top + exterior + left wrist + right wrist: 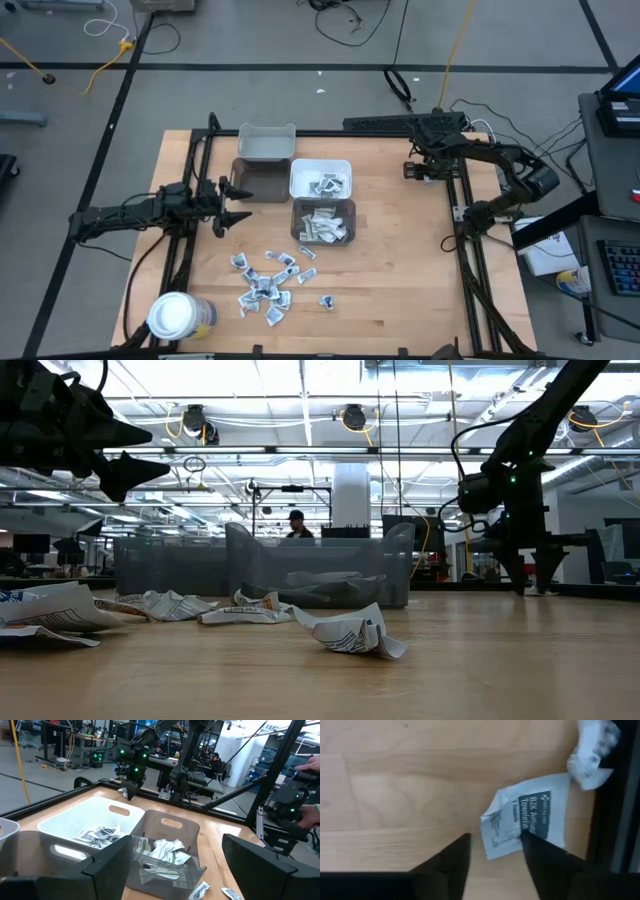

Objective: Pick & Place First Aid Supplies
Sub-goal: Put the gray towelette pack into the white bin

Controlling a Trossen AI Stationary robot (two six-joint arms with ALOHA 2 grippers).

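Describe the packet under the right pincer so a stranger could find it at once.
Go to the table's far right edge, by the black frame rail, well away from the bins. Beneath the right pincer lies a white packet with a dark blue printed label, flat on the wood. Unlike the heap of packets near the jar, it lies apart.

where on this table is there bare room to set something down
Bare wood lies between the bins and the right gripper, and along the near edge right of the loose packets. Crowded: the packet scatter, the jar corner, and by the left gripper beside the bins.
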